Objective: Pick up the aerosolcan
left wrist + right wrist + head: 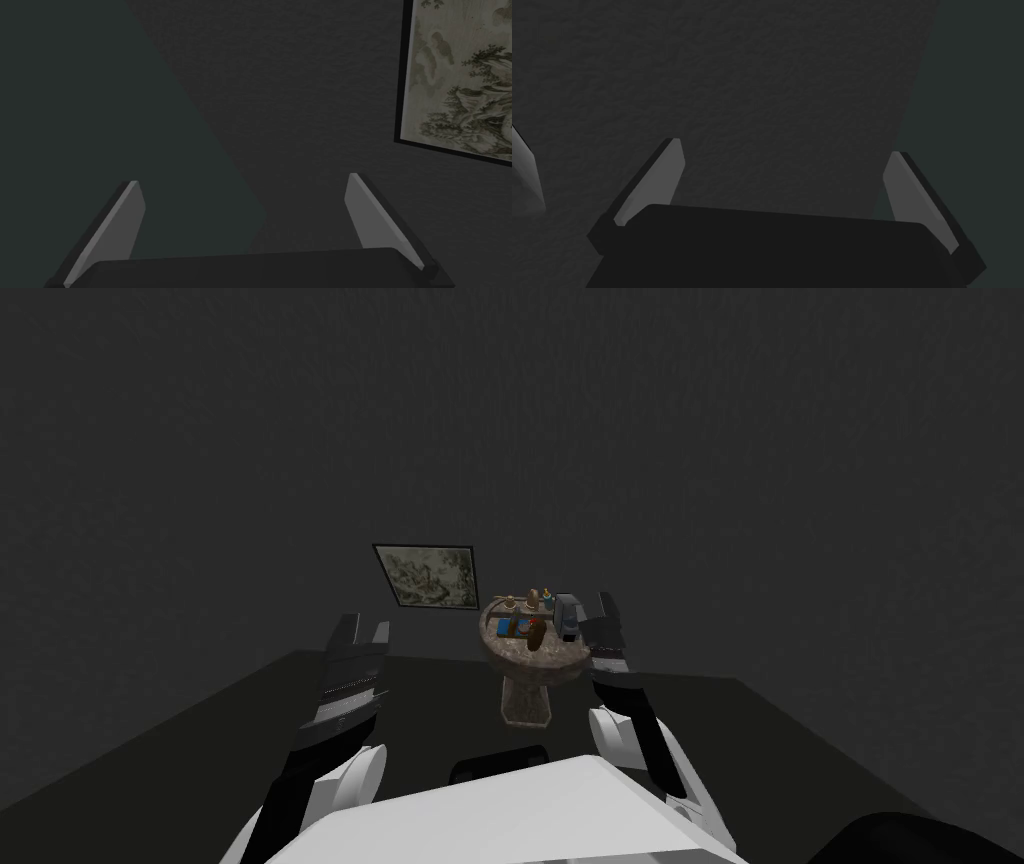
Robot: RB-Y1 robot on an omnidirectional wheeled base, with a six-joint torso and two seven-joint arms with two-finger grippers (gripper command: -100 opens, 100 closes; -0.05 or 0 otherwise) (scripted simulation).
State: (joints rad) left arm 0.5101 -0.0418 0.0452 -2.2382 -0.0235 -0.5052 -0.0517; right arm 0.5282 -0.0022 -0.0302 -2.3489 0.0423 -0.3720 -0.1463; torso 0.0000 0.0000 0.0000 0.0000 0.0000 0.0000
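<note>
Aerosolcan [536, 634] – small, brownish, leaning on sink [548, 668] – left pincer [242, 179], right pincer [784, 146] spread, empty.

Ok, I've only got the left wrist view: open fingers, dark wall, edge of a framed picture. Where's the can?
Observer: Head view shows a pedestal sink just right of that picture, with small things on it.
Operator: Which one is the can?
Observer: Probably the brown cylinder leaning in the basin, though it is too small to be sure.
Operator: And the right arm?
Observer: The right gripper is raised by the sink's right edge, open.
</note>
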